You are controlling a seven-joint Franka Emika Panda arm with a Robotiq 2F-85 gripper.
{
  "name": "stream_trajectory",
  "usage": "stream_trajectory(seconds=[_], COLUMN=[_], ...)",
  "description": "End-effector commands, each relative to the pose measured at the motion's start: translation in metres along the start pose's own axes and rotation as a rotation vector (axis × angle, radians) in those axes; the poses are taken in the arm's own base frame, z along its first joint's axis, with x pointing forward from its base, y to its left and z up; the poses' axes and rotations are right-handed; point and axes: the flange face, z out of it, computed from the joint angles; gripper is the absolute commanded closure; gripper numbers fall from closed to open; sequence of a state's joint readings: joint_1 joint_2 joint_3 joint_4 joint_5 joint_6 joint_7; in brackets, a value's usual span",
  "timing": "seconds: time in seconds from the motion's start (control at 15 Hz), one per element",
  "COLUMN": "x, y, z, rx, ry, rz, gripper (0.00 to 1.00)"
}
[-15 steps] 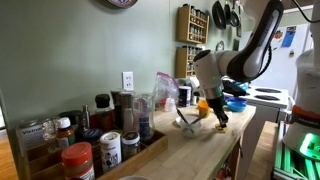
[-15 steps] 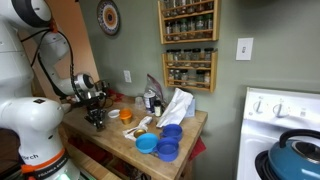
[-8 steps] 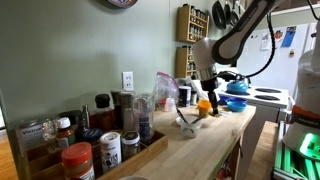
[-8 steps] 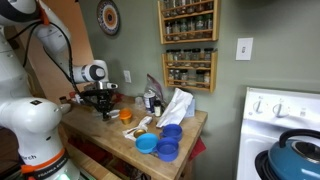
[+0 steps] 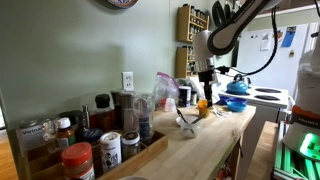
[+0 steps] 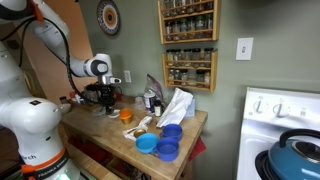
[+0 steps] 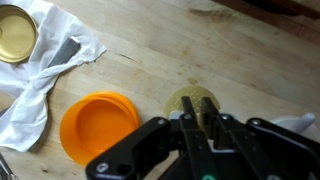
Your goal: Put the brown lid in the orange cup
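Observation:
The orange cup stands open on the wooden counter, below and left of my gripper in the wrist view. The jaws are drawn close together. A small round yellow-brown disc, the brown lid, shows at the fingertips and looks held there. In both exterior views my gripper hangs above the counter. The orange cup sits off to one side of it.
A crumpled white cloth lies by the cup, with a round golden jar top on it. Blue bowls stand at the counter's end. A blue pot stands beyond. Spice jars crowd the near end.
My gripper has risen from the counter surface and moved toward the orange cup.

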State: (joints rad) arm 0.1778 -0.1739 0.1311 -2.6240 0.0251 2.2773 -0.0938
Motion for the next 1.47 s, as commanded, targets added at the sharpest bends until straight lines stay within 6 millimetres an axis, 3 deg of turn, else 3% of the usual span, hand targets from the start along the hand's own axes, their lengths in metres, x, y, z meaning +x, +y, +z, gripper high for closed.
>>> stream_trajectory(seconds=[0.0,0.27,0.47,1.2,1.27,1.33,1.4], x=[0.004,0.009,0.013,0.011,0.012,0.012,0.014], y=[0.025,0.062,0.076,0.063,0.063,0.063,0.063], z=[-0.018,-0.036,-0.04,-0.023,-0.021,-0.022,-0.02], rx=[0.096,0.009,-0.092,-0.14,-0.139,-0.139,-0.133], ry=[0.092,0.178,0.166,0.06,0.057,0.057,0.06], rz=[0.151,0.33,0.389,0.335,0.333,0.333,0.337], gripper=[0.96,0.96,0.96,0.96,0.85,0.85,0.96])
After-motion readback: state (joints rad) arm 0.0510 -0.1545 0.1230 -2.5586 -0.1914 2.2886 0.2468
